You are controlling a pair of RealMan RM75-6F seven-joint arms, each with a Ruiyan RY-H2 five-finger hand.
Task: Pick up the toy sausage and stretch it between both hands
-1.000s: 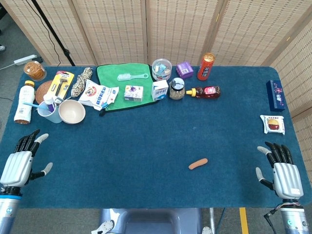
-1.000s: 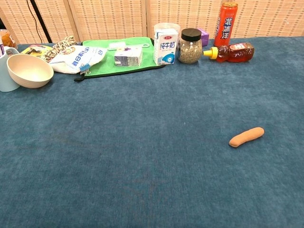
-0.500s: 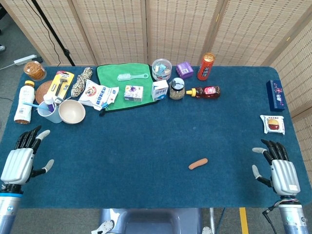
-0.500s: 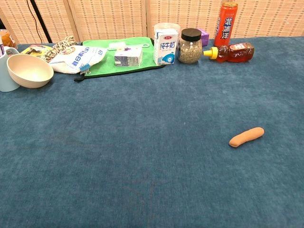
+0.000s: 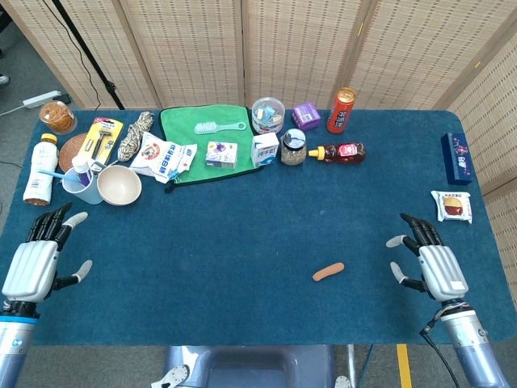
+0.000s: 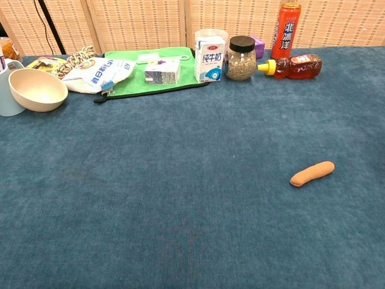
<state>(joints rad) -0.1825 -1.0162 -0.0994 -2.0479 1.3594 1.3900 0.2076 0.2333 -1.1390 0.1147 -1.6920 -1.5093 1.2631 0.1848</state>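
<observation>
The toy sausage (image 5: 328, 272) is a small orange-tan piece lying alone on the blue tablecloth, right of centre; the chest view shows the toy sausage (image 6: 312, 173) at the right. My right hand (image 5: 430, 263) hovers near the table's right front, fingers spread, holding nothing, about a hand's width right of the sausage. My left hand (image 5: 36, 258) stays at the left front edge, fingers apart and empty, far from the sausage. Neither hand appears in the chest view.
Along the back stand a cream bowl (image 5: 119, 185), a blue cup (image 5: 78, 184), a green cloth (image 5: 203, 132), a milk carton (image 5: 264, 149), a jar (image 5: 293, 147), a honey bottle (image 5: 343, 152) and a red can (image 5: 341, 110). A snack packet (image 5: 451, 206) and a blue box (image 5: 456, 158) lie at the right edge.
My right hand has moved left and slightly forward, toward the sausage. My left hand has barely shifted. The sausage has not moved.
</observation>
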